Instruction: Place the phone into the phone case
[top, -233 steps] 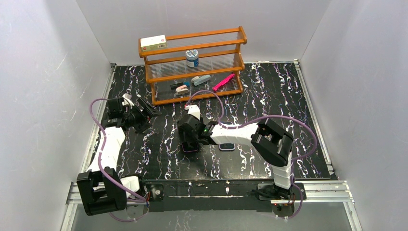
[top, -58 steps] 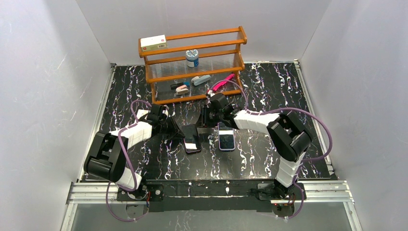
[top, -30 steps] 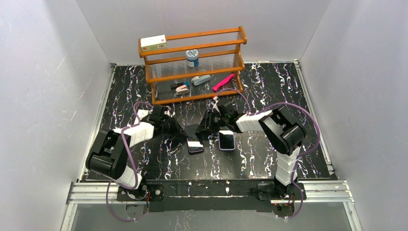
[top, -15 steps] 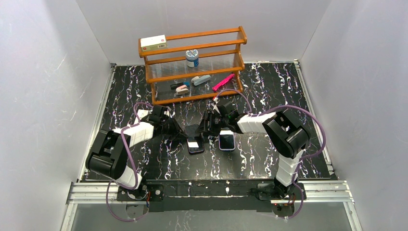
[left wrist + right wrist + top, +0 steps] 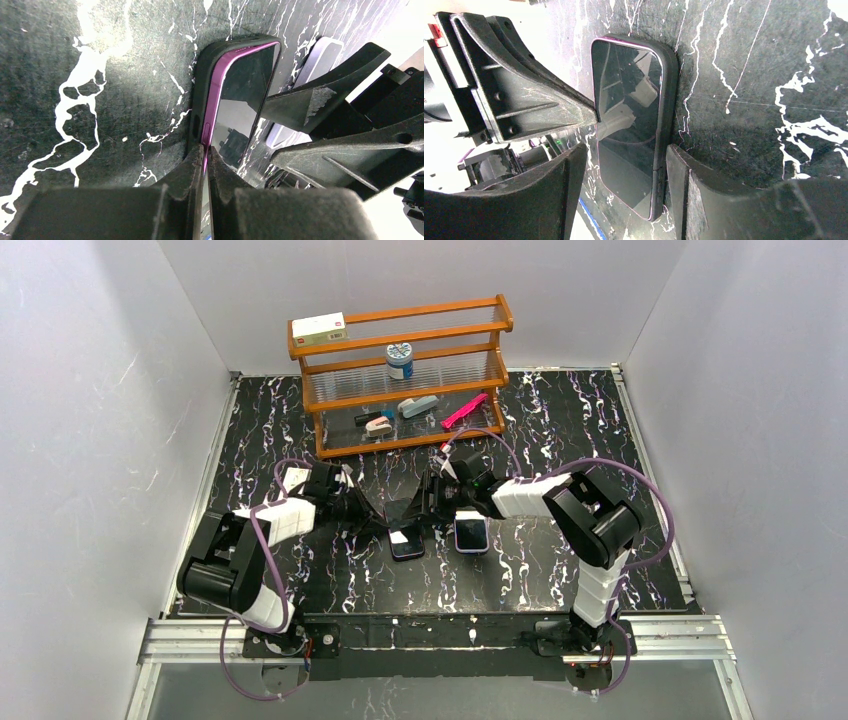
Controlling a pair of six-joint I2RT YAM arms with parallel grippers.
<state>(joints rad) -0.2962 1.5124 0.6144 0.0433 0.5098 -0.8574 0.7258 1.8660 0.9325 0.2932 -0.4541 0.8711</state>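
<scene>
Two grippers seating, we judge: left gripper [image 5: 205, 161] closed tight against phone [image 5: 245, 85], right gripper [image 5: 626, 150] spread astride phone case [image 5: 670, 90]; press corners next.

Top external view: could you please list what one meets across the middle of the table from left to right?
Left gripper → phone case with a purple-rimmed phone seated in it → pale-rimmed phone, screen up. The right gripper straddles the case with open jaws, so I leave it out.

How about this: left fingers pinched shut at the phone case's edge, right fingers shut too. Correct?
No. The right wrist view shows the right fingers open, straddling the phone case; the left fingers are indeed pinched shut at its edge.
</scene>
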